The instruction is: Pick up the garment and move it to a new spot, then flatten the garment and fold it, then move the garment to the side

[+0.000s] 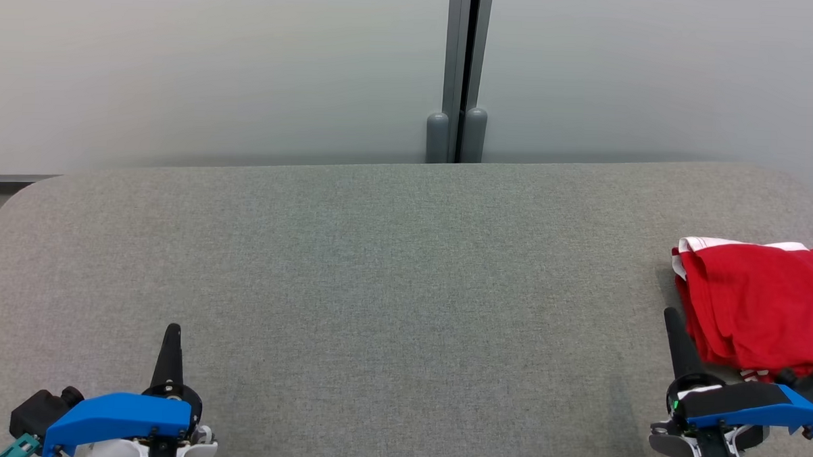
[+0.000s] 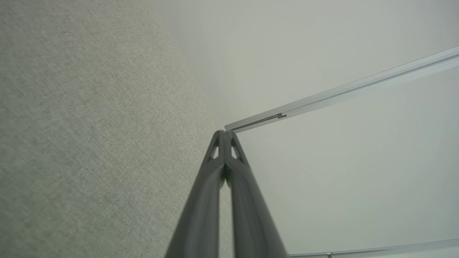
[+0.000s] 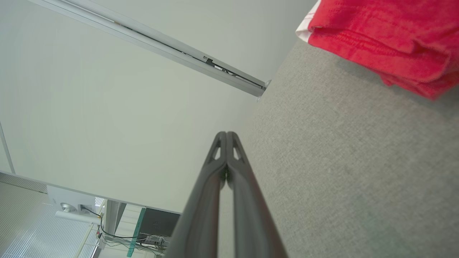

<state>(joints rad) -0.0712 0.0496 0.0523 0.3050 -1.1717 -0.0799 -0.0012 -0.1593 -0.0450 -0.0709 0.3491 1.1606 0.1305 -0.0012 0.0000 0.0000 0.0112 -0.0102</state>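
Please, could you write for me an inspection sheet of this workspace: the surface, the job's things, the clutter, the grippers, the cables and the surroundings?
Surface: grey fabric surface with rounded far corners, wide and flat.
Job's things: red garment with white trim, in a folded bundle at the right edge of the surface, partly cut off by the head view's edge.
Clutter: nothing seen.
Grippers: left gripper shut, holding nothing, at the lower left; right gripper shut, holding nothing, just beside the garment's left edge.
Cables: black cables on the floor beyond the surface, in the right wrist view; none on the surface.
Surroundings: pale wall panels behind the surface, joined by a grey post.
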